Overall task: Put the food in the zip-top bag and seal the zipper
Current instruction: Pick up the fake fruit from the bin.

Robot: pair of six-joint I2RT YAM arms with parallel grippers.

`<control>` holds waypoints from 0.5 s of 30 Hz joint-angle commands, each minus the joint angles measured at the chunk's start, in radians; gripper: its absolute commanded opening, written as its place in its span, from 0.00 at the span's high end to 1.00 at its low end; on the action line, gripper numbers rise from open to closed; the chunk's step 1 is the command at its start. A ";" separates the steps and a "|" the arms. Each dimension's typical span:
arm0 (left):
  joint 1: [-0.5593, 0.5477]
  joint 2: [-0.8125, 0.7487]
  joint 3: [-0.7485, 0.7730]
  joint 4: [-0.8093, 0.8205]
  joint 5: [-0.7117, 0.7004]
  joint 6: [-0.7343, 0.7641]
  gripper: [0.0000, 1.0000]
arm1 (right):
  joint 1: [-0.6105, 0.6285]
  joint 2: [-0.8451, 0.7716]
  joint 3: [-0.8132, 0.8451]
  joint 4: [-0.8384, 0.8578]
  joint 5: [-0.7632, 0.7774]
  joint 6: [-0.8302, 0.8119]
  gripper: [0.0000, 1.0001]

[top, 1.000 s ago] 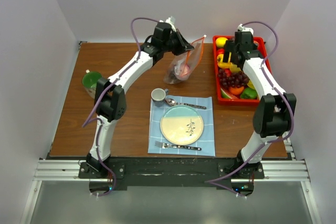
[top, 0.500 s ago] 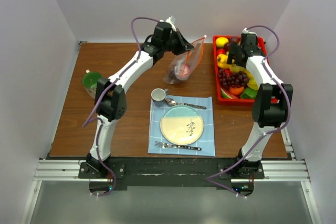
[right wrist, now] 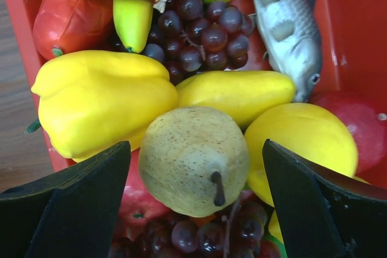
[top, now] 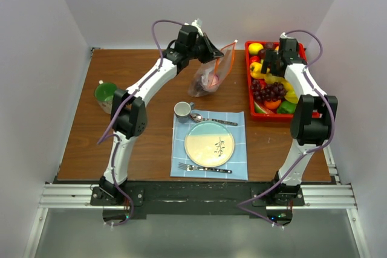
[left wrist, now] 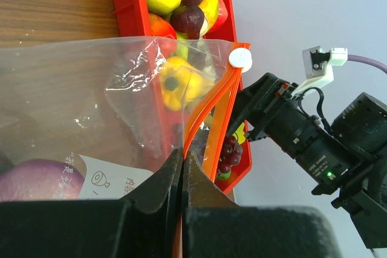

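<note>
Holding a purple piece (left wrist: 36, 179), zip-top bag (top: 216, 72) sits beside red tray (top: 247, 86) of food (top: 269, 90).

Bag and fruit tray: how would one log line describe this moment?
left gripper: shut on bag rim | right gripper: open above pear in red tray | bag: purple item inside

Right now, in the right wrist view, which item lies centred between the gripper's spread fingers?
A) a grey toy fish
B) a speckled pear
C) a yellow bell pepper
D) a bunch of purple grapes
B: the speckled pear lies midway between the open fingers of the right gripper, with the grapes beyond it and the fish off to one side.
</note>
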 commanded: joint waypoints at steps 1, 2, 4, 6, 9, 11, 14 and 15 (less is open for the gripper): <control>0.008 -0.002 0.048 0.012 0.014 0.015 1.00 | -0.006 0.013 0.029 0.001 -0.038 0.033 0.07; 0.010 -0.004 0.048 0.011 0.012 0.015 1.00 | -0.005 0.013 0.028 0.001 -0.041 0.036 0.07; 0.008 -0.004 0.048 0.011 0.012 0.015 1.00 | -0.006 0.013 0.027 0.001 -0.031 0.039 0.11; 0.010 -0.001 0.050 0.011 0.012 0.015 1.00 | -0.006 0.013 0.031 -0.001 -0.007 0.038 0.15; 0.010 -0.002 0.050 0.011 0.011 0.015 1.00 | -0.008 0.002 0.049 -0.019 0.022 0.033 0.28; 0.008 -0.002 0.050 0.009 0.011 0.013 1.00 | -0.008 -0.013 0.063 -0.030 0.048 0.032 0.45; 0.008 -0.002 0.051 0.011 0.008 0.015 1.00 | -0.008 -0.037 0.081 -0.045 0.079 0.029 0.61; 0.008 -0.002 0.050 0.012 0.008 0.015 1.00 | -0.006 -0.044 0.087 -0.061 0.088 0.029 0.62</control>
